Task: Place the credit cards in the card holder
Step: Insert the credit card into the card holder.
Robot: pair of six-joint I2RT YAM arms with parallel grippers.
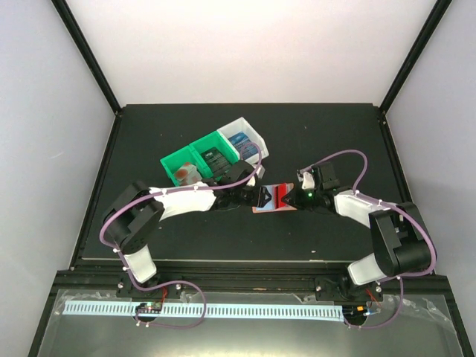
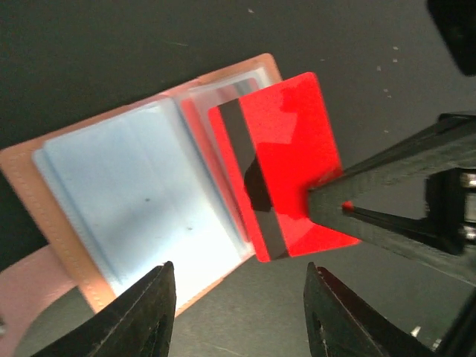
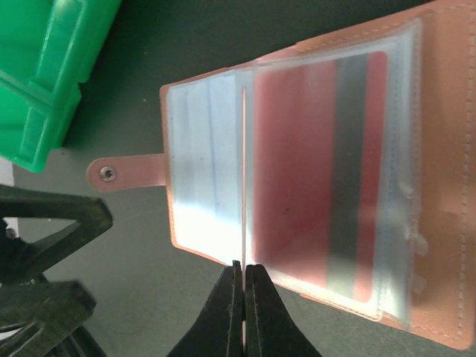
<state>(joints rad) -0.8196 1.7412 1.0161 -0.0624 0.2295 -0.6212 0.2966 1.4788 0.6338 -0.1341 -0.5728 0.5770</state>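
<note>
Card holder (image 1: 274, 198) lay open, inner side up, on the middle of a black table (image 1: 149, 230), just near of a row of three bins. Its salmon-brown cover framed pale blue and clear pockets (image 2: 141, 193), and its snap tab (image 3: 126, 172) stuck out flat on the left.

At the holder's right side, the right gripper (image 3: 243, 286) was closed tight on the edge of a red credit card (image 2: 286, 160) with a black stripe. The card stood tilted over the holder's right-hand pockets, and its far end met them. Through the clear pocket on that side a red shape with a dark stripe showed; whether it was a card inside or a reflection could not be told.

At the holder's left side, the left gripper (image 2: 242, 305) hovered open, its fingers apart and holding nothing.

In the row of bins, a green bin (image 1: 178, 154) at the left held white and red cards (image 1: 184, 175). A second green bin (image 1: 210, 138) beside it held a dark card (image 1: 214, 158). A white bin (image 1: 256, 137) at the far right end held a blue card (image 1: 238, 138).
</note>
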